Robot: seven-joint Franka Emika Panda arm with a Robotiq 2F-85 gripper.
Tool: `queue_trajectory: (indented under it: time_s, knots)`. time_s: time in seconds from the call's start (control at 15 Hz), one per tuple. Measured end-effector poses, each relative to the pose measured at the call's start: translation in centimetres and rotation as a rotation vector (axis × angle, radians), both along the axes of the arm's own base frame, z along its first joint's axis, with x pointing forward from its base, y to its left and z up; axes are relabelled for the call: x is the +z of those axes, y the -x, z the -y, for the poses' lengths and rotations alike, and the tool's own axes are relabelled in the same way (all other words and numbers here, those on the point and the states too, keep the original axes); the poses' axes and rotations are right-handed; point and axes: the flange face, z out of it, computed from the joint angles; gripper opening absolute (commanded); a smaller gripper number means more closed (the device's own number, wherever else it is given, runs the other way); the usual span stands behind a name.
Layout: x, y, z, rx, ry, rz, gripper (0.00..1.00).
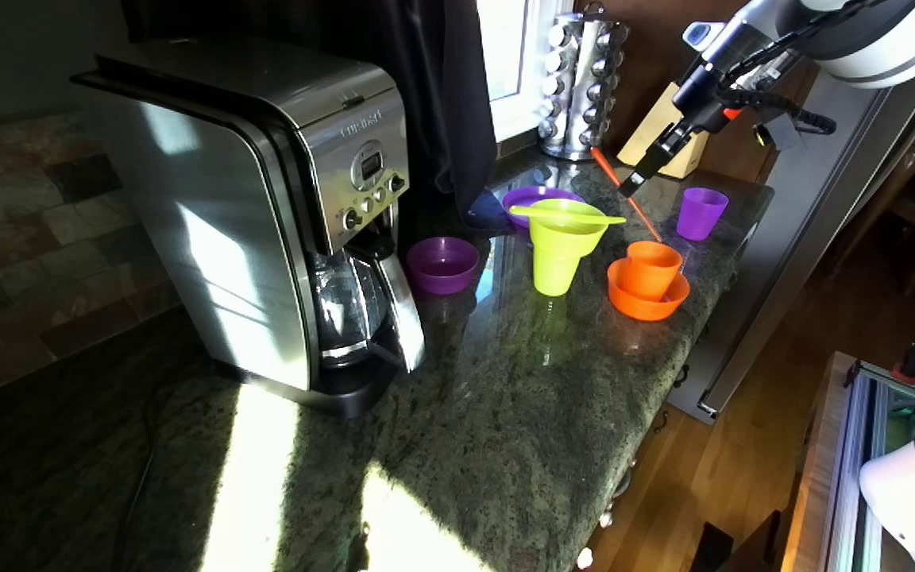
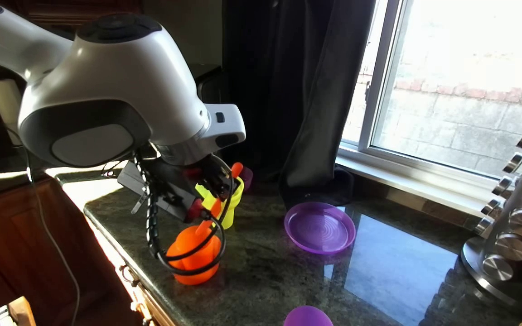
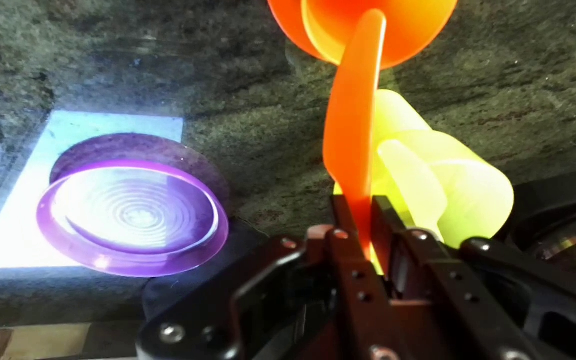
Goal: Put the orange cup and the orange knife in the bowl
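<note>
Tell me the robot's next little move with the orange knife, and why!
Probably lower the orange knife a little toward the orange cup: the gripper holds the knife, whose tip lines up with the cup's mouth in the wrist view, and the cup stands in the orange bowl, so the knife may land there too.

Plain bright orange colours the knife [image 3: 350,110], the short cup [image 1: 654,272] and the shallow bowl [image 1: 643,310], while the funnel-shaped cup [image 1: 556,266] and the utensil [image 1: 569,215] are a sharp yellow-green. Purple goes from vivid on the tumbler [image 1: 700,216] and the plate [image 2: 320,228], which is patterned with concentric rings, to a deeper plum on the small bowl [image 1: 443,281]. The stone countertop [image 1: 521,421] is mottled dark green and grey, the coffee maker [image 1: 322,111] silver and black, the curtain [image 2: 320,68] black, the arm [image 2: 152,77] white and dark grey, the gripper [image 3: 361,202] black.
</note>
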Motion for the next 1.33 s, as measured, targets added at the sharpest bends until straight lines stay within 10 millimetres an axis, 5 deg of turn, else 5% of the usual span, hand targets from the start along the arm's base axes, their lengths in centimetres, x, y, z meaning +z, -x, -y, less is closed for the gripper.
queue_trajectory:
  time_s: [1.33]
  knots:
    - [-1.8,-0.5,-2.0,0.142,-0.018,-0.004,0.04]
